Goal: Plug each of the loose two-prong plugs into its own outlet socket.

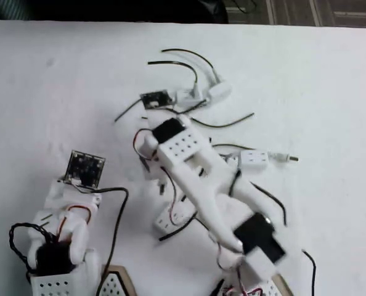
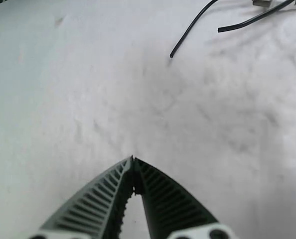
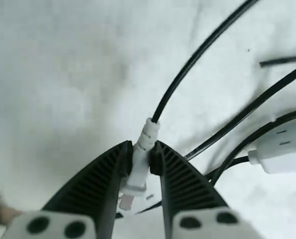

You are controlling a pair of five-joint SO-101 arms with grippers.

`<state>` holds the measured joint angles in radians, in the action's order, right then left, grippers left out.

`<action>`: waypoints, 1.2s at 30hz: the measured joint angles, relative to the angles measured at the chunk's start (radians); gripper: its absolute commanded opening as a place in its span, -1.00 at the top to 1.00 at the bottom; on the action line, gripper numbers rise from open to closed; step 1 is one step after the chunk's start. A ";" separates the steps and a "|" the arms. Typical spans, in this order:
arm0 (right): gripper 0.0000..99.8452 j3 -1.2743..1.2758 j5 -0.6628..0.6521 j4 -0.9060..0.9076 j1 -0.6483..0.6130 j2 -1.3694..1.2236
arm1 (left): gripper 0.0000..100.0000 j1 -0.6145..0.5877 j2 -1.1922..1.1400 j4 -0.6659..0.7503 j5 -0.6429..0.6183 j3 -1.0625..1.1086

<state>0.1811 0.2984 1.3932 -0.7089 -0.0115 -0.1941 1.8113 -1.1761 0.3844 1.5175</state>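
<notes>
Right jaws clamped on white plug (image 3: 137, 172), black cord (image 3: 198, 55) trailing; left jaws together above table (image 2: 88, 99).

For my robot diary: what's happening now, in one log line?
left jaws: shut, empty; right jaws: shut on white plug; outlet socket: beside, empty

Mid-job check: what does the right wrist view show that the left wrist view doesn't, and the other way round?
Right wrist view: the right gripper, jaws shut on a white plug with a black cord, and a white slotted connector lying nearby. Left wrist view: the left gripper, jaws shut on nothing, over bare table, with two loose cord ends farther off. Shared: the white table surface and black cords.
</notes>
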 measured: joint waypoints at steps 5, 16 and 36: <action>0.96 0.054 -0.115 0.048 -0.017 0.178 | 0.96 0.000 0.000 0.000 0.000 0.000; 0.97 0.615 -0.222 -0.308 -0.011 0.640 | 0.96 0.000 0.000 0.000 0.000 0.000; 0.97 0.844 -0.242 -0.416 -0.187 1.335 | 0.96 0.038 0.000 0.290 -0.189 0.000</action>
<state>1.0249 0.0560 0.9774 -0.8961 1.3234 -0.1557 1.8113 -0.8861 0.1956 1.5175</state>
